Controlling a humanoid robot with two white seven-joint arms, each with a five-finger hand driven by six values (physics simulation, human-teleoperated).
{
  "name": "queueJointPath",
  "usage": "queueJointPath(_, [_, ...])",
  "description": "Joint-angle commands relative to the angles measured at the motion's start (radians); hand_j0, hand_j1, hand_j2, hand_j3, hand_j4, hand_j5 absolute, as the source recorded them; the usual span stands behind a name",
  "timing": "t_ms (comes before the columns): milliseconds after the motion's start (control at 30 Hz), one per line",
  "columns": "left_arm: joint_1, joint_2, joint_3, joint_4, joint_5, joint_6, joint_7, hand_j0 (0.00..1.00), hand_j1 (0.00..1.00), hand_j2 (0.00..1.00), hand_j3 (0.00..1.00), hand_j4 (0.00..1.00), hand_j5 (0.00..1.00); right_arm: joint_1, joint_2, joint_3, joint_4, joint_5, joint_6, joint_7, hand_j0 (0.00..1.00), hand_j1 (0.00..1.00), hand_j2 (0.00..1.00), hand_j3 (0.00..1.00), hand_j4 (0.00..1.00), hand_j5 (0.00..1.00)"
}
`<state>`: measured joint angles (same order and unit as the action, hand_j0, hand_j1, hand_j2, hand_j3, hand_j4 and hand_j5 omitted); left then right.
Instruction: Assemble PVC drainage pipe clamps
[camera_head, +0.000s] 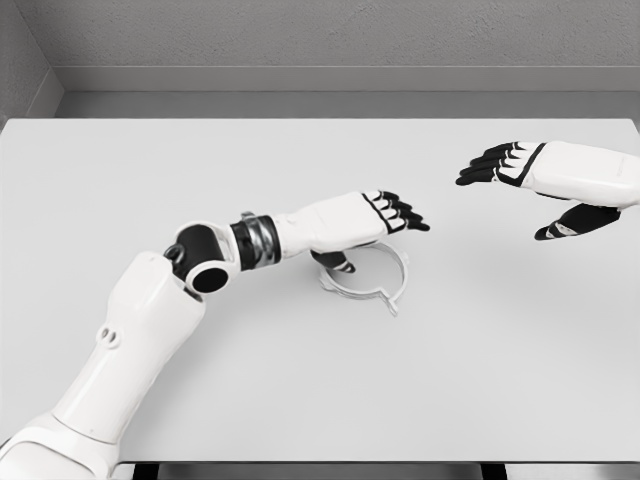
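pipe clamp (385, 285): mid-table (300, 400) | left hand (375, 220): over clamp, fingers extended, thumb touching ring | right hand (545, 180): right edge, spread, empty

White table (300, 400); grey textured wall (330, 30) behind; even, soft light

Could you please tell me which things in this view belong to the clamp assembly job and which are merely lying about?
Job:
- clamp, on the table, partly under the left robot hand
- right robot hand, open, raised to the right

Lying about:
- nothing loose; only the table
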<state>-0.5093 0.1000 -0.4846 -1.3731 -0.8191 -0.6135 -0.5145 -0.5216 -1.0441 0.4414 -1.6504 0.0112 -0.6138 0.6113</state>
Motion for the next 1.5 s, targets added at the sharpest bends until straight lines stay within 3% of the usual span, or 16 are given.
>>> queueJointPath(0, [0.002,0.021,-0.003,-0.018,0.009,0.003,0.001,1.0,1.0,1.0,1.0,1.0,1.0,0.0,-0.002,-0.001,0.0,-0.007,0.003,0.0,1.0,1.0,1.0,1.0,1.0,1.0])
queueJointPath(133, [0.02,0.064,0.003,-0.06,0.012,0.003,0.001,1.0,1.0,1.0,1.0,1.0,1.0,0.0,-0.002,-0.004,0.0,-0.008,0.003,0.0,1.0,1.0,1.0,1.0,1.0,1.0])
queueJointPath(567, [0.011,0.063,-0.005,-0.055,0.005,0.003,0.001,1.0,1.0,1.0,1.0,1.0,1.0,0.0,-0.002,-0.004,0.0,-0.008,0.003,0.0,1.0,1.0,1.0,1.0,1.0,1.0])
queueJointPath(800, [-0.029,0.052,-0.017,-0.001,-0.117,0.003,0.001,1.0,1.0,1.0,1.0,1.0,1.0,0.0,-0.002,-0.004,-0.006,-0.008,0.003,0.0,1.0,1.0,1.0,1.0,1.0,1.0])
queueJointPath(1167, [-0.014,0.05,-0.04,-0.12,-0.107,0.003,0.001,1.0,1.0,1.0,1.0,1.0,1.0,0.009,-0.02,-0.004,0.018,0.003,0.003,0.0,1.0,1.0,1.0,1.0,1.0,1.0])
queueJointPath(1267, [-0.014,0.046,-0.065,-0.12,-0.114,0.003,0.001,1.0,1.0,1.0,1.0,1.0,1.0,0.028,-0.02,-0.004,0.055,0.007,0.003,0.0,1.0,1.0,1.0,1.0,1.0,1.0])
queueJointPath(1467, [-0.014,0.033,-0.097,-0.104,-0.121,0.003,0.001,1.0,1.0,1.0,1.0,1.0,1.0,0.02,-0.028,-0.009,0.03,-0.004,0.003,0.0,1.0,1.0,1.0,1.0,1.0,1.0])
